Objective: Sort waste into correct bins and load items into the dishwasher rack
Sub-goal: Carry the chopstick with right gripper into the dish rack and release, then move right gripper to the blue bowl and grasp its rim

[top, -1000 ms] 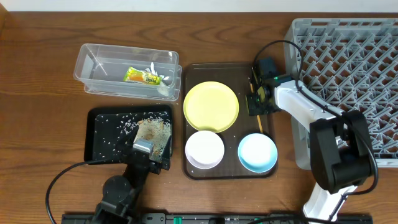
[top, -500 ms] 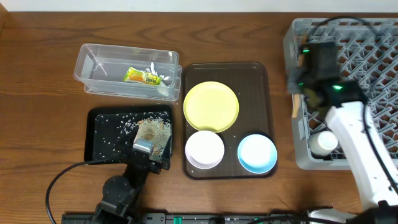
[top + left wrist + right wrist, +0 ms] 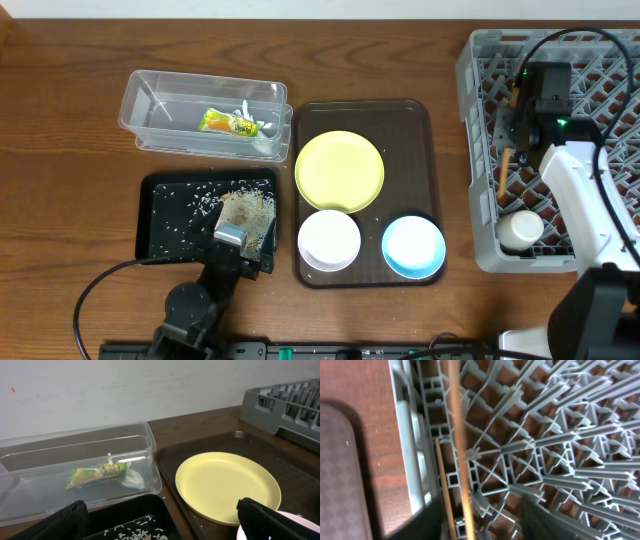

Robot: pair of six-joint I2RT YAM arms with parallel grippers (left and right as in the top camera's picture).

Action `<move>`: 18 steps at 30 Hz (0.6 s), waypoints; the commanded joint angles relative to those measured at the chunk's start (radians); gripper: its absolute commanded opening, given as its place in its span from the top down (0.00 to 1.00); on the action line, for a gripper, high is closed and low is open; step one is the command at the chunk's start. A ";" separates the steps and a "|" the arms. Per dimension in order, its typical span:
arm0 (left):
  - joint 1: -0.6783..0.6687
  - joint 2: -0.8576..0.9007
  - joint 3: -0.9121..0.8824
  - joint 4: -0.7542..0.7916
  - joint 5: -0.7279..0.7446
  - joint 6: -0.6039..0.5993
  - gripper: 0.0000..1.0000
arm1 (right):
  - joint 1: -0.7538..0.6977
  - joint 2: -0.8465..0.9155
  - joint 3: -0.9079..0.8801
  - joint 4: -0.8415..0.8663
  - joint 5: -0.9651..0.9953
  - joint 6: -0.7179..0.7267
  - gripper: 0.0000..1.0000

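My right gripper [image 3: 518,125] hovers over the left side of the grey dishwasher rack [image 3: 600,60]. Two wooden chopsticks [image 3: 504,160] lie along the rack's left edge under it. In the right wrist view the chopsticks [image 3: 456,435] run between the parted fingers [image 3: 480,525], which do not press on them. My left gripper [image 3: 240,240] rests open and empty over the black tray [image 3: 165,225] of rice and food scraps. A yellow plate [image 3: 340,170], a white bowl [image 3: 329,240] and a blue bowl [image 3: 414,245] sit on the brown tray [image 3: 420,120].
A clear bin [image 3: 150,100] at the back left holds a green-yellow wrapper [image 3: 230,122] and white scraps. A white cup [image 3: 521,230] stands in the rack's near left corner. The left wrist view shows the plate [image 3: 227,485] and the wrapper [image 3: 95,476].
My right arm carried the chopsticks from the brown tray's right edge over to the rack's left side. Its fingers now stand apart. The left arm has not moved.
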 commanded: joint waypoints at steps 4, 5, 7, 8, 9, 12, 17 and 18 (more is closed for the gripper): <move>-0.003 -0.006 -0.031 -0.016 0.003 0.018 0.03 | 0.032 -0.083 0.006 -0.016 -0.048 0.005 0.37; -0.003 -0.006 -0.031 -0.016 0.003 0.018 0.03 | 0.039 -0.113 0.006 -0.029 -0.078 0.024 0.36; -0.003 -0.006 -0.031 -0.016 0.003 0.018 0.03 | 0.051 -0.170 0.006 -0.057 -0.166 0.049 0.34; -0.003 -0.006 -0.031 -0.016 0.003 0.018 0.03 | 0.058 -0.201 0.006 -0.075 -0.230 0.063 0.29; -0.003 -0.006 -0.031 -0.016 0.003 0.018 0.03 | 0.065 -0.226 0.006 -0.092 -0.291 0.072 0.29; -0.003 -0.006 -0.031 -0.016 0.003 0.018 0.03 | 0.092 -0.301 0.006 -0.152 -0.450 0.070 0.30; -0.003 -0.006 -0.031 -0.016 0.003 0.018 0.03 | 0.172 -0.358 0.005 -0.360 -0.519 0.082 0.42; -0.003 -0.006 -0.031 -0.016 0.003 0.018 0.03 | 0.194 -0.357 0.002 -0.412 -0.519 0.082 0.42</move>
